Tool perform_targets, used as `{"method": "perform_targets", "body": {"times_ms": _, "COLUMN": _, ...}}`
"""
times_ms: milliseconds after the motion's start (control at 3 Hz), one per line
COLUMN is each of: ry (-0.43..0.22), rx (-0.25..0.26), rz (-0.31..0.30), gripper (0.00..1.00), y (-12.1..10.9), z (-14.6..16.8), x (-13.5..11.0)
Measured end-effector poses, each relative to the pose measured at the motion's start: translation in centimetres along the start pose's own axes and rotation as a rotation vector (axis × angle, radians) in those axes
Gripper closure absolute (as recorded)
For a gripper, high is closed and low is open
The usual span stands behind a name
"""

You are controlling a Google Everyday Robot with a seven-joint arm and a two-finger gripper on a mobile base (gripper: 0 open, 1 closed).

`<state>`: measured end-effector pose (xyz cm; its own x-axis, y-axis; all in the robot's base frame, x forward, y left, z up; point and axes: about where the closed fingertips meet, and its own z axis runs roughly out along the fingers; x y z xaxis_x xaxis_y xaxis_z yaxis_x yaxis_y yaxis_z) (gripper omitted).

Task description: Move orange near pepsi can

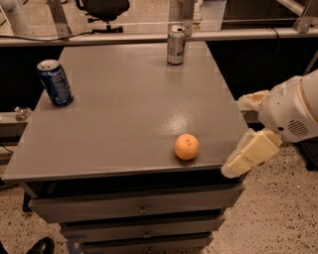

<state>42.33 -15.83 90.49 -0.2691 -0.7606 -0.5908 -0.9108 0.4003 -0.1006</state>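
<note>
The orange (187,146) sits on the grey table (124,114) near its front right edge. The pepsi can (55,82), dark blue with a silver top, stands upright at the table's left edge. My gripper (233,136) comes in from the right, just off the table's right front corner and to the right of the orange. It is open and empty, with one cream finger (252,99) above and the other (248,156) below. The orange and the pepsi can are far apart.
A silver-and-green can (175,44) stands upright at the table's back edge. The table top rests on a drawer cabinet (139,208). An office chair (102,10) and metal posts stand behind. A speckled floor lies to the right.
</note>
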Motion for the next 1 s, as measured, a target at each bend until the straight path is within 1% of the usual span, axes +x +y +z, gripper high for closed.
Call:
{"method": "perform_targets", "body": {"times_ms": 333, "ry": -0.171, "rx": -0.013, "rz": 0.051, "gripper": 0.00, "y": -0.1, "z": 2.7, "x": -1.5}}
{"method": "perform_targets", "body": {"times_ms": 667, "ry": -0.297, "rx": -0.012, "rz": 0.086, "gripper": 0.00, "y": -0.1, "z": 4.6, "x": -2.7}}
{"method": "perform_targets", "body": {"times_ms": 1000, "ry": -0.371, "rx": -0.014, "rz": 0.101, "gripper": 0.00, "y": 0.7, "z": 6.0, "x": -3.3}}
